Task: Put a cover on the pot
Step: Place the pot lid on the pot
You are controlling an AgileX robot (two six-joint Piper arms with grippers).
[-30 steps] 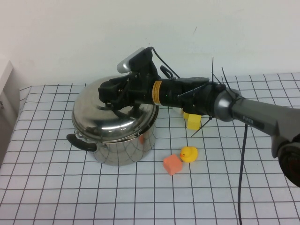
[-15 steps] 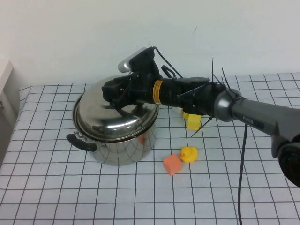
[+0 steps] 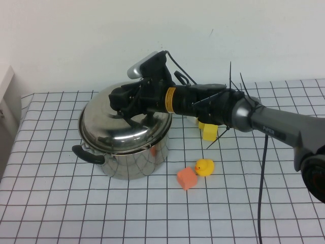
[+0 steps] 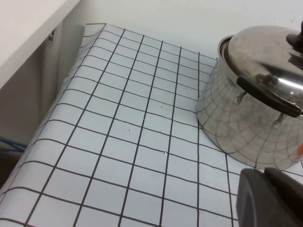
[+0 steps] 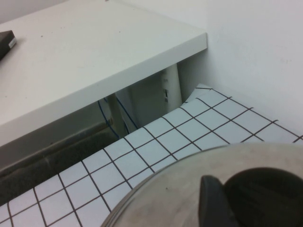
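Right gripper (image 3: 123, 103) clamped on domed steel lid's (image 3: 122, 124) knob | lid settled lower, near-seated on shiny steel pot (image 3: 133, 157), table's far-left | left gripper (image 4: 265, 198) off-table, jaws unclear

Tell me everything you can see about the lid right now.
The lid is a domed, mirror-shiny steel disc with a dark knob, hidden in the high view by the right claw over its top. It sits on the pot, looking slightly tilted, near edge lower. The left wrist view shows its edge inside the rim. The left claw stays aside.

Grid-cloth table (image 3: 61, 203): pot (image 3: 133, 152), duck (image 3: 204, 166), orange block (image 3: 187, 178), yellow block (image 3: 209, 131).
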